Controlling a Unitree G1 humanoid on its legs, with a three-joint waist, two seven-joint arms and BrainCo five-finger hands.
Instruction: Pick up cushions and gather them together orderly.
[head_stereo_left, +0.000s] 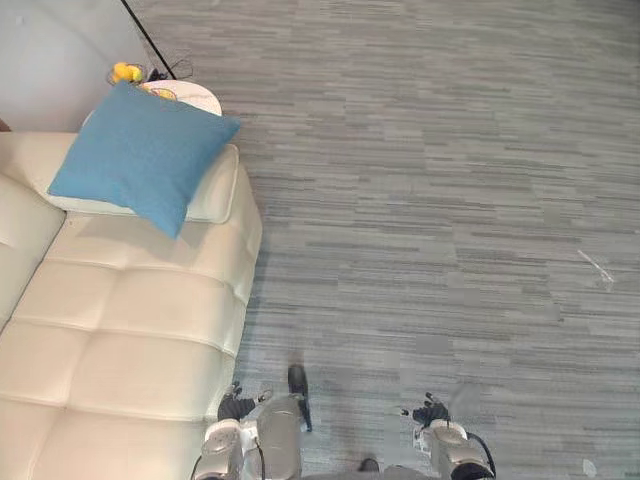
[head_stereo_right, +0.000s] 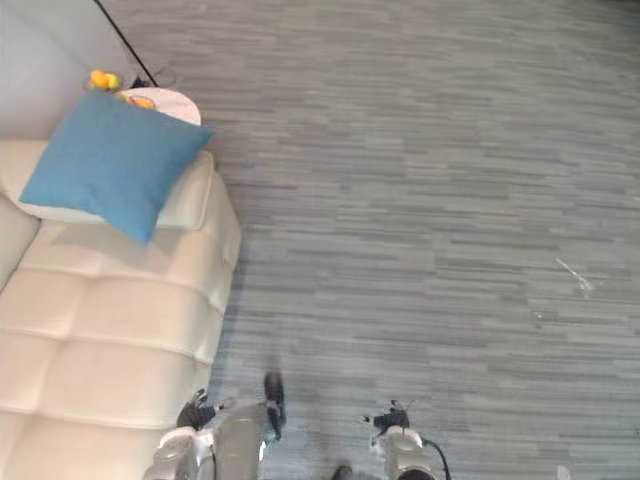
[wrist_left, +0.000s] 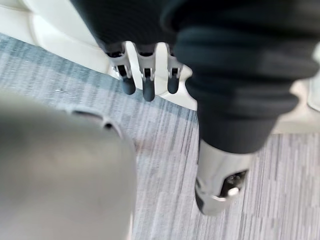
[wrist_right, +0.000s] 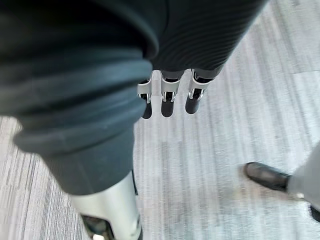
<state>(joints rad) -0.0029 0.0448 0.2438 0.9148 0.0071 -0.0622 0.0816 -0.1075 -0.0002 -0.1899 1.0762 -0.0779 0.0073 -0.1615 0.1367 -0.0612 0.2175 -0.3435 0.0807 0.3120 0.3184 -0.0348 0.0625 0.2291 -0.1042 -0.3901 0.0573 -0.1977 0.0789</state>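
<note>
A single blue cushion (head_stereo_left: 140, 155) lies at the far left of the scene, on the far end of a cream leather sofa (head_stereo_left: 130, 340). It is square and plump, of plain matte cloth with crisp corners. It rests flat but turned askew across the sofa's padded armrest (head_stereo_left: 218, 195). Its near corner hangs over the edge of the armrest above the seat, and its right corner points toward the floor side. Its far corner lies near a small round side table (head_stereo_left: 192, 95).
</note>
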